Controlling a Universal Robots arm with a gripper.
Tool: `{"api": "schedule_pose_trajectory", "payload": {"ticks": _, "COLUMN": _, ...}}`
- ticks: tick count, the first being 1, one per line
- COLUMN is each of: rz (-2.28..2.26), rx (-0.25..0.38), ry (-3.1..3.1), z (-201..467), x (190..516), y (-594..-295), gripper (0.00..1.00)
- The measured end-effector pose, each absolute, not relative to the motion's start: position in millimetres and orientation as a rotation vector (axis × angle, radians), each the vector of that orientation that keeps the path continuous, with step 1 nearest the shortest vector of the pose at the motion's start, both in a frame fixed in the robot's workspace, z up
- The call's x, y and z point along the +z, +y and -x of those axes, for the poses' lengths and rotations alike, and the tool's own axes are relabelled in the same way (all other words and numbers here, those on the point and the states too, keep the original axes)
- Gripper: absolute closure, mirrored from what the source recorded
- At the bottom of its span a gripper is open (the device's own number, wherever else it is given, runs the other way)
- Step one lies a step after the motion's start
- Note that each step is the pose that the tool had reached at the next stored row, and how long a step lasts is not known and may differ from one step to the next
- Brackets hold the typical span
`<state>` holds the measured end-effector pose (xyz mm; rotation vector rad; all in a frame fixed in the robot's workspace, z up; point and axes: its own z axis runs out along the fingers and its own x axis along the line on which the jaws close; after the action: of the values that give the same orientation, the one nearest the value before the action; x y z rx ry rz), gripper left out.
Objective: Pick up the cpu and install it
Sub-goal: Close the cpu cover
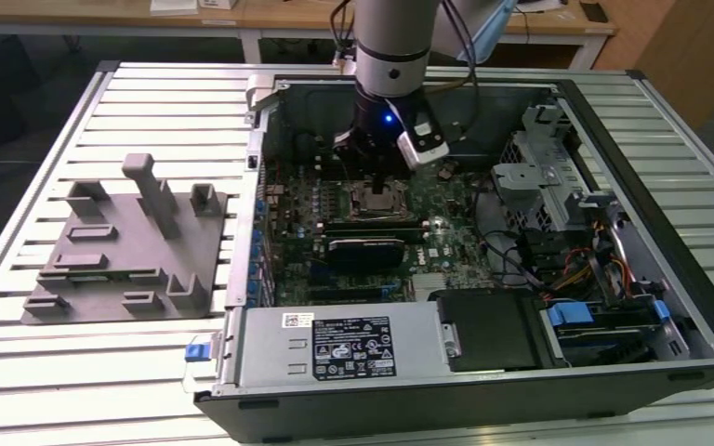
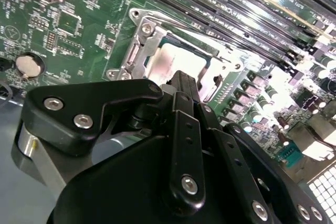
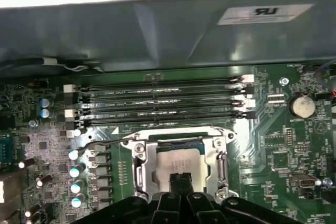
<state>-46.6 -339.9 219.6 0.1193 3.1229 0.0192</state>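
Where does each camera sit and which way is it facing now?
Exterior view: off the arm, high, looking down into the open black computer case; grey arm and gripper show.
First wrist view: on the wrist, facing the green motherboard and black memory slots; gripper tip shows.
Second wrist view: on the wrist, slanting across that board; black gripper body shows.
Both wrist views share the silvery-white square cpu in its metal-framed socket.

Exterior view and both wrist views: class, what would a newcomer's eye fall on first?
First, the arm reaching down into the open case at the exterior view's middle. In the first wrist view, the gripper sits right over the pale cpu, which lies inside the socket frame. A gray fixture lies beside the case, on the exterior view's left.
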Motion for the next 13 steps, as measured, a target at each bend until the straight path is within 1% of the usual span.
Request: {"api": "schedule_pose_trajectory", "payload": {"ticks": 13, "rz": -0.119, "rx": 0.019, "ry": 3.123, "z": 61, "x": 212, "y": -340, "gripper": 0.89}}
